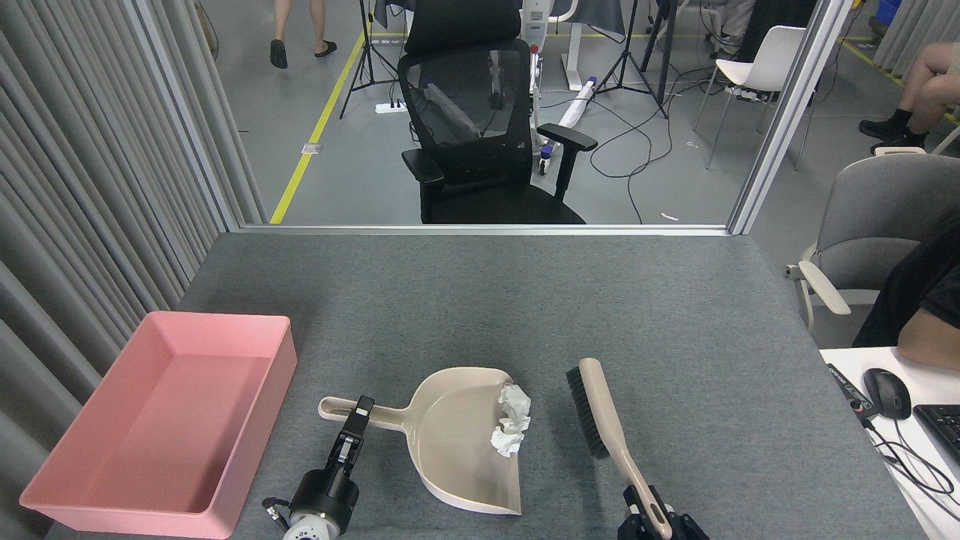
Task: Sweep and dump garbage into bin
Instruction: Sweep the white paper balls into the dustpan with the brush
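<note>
Bin: the shallow rectangular pink plastic tray (pixel 161 427) is sitting at the left edge of the grey felt-covered table (pixel 480 300), well apart from the other tools, with nothing showing inside it.

Left gripper: the black left gripper (pixel 358 420) is reaching up from the lower edge, its fingers closed on the long handle of the beige plastic dustpan (pixel 457 435), near the handle's outer end.

Dustpan: it is lying flat on the table, handle pointing left, open mouth facing right.

Garbage: the crumpled white tissue-paper wads (pixel 511 420) are lying pressed together inside the dustpan, right at its open right edge, one towards the far side and one nearer; where one ends and the other begins is hard to tell.

Brush: the beige hand brush with black bristles (pixel 600 409) is slanting up and to the left from the bottom edge, bristles facing the dustpan, its head near the wads but apart from them, with bare table between.

Right gripper: the black right gripper (pixel 660 521) is sitting at the bottom edge, partly cut off, clamped around the brush handle's end.

Right edge: a person's arm (pixel 926 330) is resting by a black computer mouse (pixel 886 393) on a white desk (pixel 937 379).
</note>
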Available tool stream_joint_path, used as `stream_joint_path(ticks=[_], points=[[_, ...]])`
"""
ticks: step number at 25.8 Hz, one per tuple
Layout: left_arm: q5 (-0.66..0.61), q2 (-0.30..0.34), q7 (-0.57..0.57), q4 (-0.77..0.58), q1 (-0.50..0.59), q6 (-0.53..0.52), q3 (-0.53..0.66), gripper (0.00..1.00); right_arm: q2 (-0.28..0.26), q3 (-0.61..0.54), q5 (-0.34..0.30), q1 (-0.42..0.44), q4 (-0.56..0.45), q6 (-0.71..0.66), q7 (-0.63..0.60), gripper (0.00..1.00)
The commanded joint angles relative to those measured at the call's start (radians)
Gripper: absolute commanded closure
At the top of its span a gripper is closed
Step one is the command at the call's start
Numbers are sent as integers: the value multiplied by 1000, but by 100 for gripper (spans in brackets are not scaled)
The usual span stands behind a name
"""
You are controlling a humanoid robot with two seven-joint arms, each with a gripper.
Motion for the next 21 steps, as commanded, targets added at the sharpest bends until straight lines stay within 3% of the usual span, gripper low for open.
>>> stream_joint_path(ticks=[1, 5, 13, 17, 21], points=[[0, 0, -1, 0, 0, 0, 0, 85, 14, 58, 0, -8, 36, 44, 2, 100], [0, 0, -1, 0, 0, -1, 0, 85, 23, 131, -1, -11, 32, 70, 2, 100], [2, 0, -1, -6, 0, -4, -5, 85, 137, 241, 4, -33, 22, 98, -1, 100], [3, 0, 0, -8, 0, -4, -18, 85, 141, 307, -3, -42, -16, 148, -4, 100], [8, 0, -1, -11, 0, -1, -18, 85, 117, 282, -9, -22, -100, 151, -7, 100]])
